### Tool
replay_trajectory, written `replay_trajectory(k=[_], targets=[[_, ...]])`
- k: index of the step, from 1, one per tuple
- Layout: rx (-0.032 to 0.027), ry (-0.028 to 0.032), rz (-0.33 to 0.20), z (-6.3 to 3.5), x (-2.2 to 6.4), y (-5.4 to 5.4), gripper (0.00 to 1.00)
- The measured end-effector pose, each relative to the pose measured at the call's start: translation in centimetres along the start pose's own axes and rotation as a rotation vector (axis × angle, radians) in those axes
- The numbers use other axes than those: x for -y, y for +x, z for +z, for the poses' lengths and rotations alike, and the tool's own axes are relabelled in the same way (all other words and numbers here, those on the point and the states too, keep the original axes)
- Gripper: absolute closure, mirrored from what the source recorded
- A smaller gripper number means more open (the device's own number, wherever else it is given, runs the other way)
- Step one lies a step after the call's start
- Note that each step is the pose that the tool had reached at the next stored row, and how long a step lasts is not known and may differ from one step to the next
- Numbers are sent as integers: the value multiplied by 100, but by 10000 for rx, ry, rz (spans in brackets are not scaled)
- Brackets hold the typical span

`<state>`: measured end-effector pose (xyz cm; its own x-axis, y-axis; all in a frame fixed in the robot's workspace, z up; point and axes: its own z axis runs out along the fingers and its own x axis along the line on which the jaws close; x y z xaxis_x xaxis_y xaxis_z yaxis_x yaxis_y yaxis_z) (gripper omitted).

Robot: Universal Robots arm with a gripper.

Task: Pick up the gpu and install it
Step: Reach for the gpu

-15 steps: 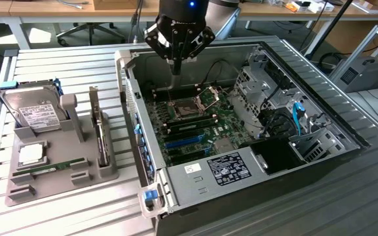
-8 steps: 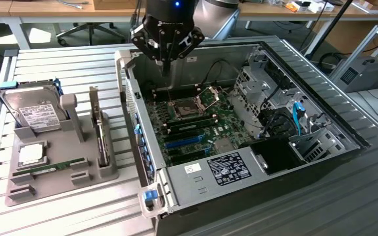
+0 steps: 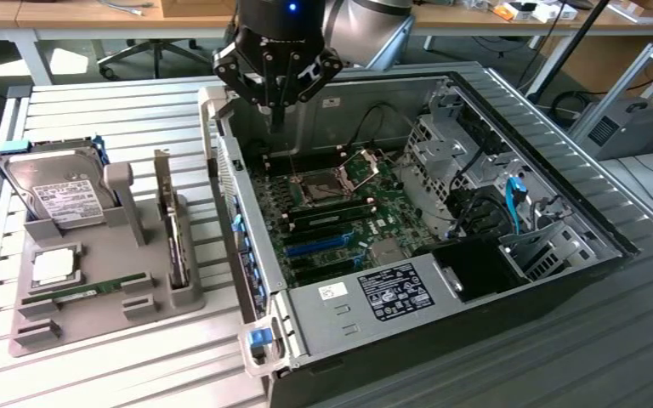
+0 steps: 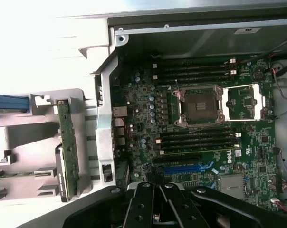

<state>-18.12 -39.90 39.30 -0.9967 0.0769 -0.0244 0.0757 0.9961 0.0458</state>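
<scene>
We are holding the black fingers (image 3: 272,100) pressed together and empty above the open steel case (image 3: 599,223), over its green motherboard (image 3: 338,212). The gpu (image 3: 174,234), a thin card, is standing on edge in the grey moulded holder (image 3: 99,297), along its case-side edge, on the slatted table (image 3: 111,110).

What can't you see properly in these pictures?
gpu: exterior view, edge-on in its gray holder, so its faces can't be made out.
case sticker: exterior view, print too small to read.
hard drive: wrist view, cut off by the picture's edge.
</scene>
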Motion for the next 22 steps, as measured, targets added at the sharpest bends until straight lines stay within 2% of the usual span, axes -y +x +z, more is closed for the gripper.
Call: replay_trajectory(k=[14, 22], targets=[[0, 0, 0, 0, 12, 154, 89], [0, 0, 1, -5, 32, 417, 89]])
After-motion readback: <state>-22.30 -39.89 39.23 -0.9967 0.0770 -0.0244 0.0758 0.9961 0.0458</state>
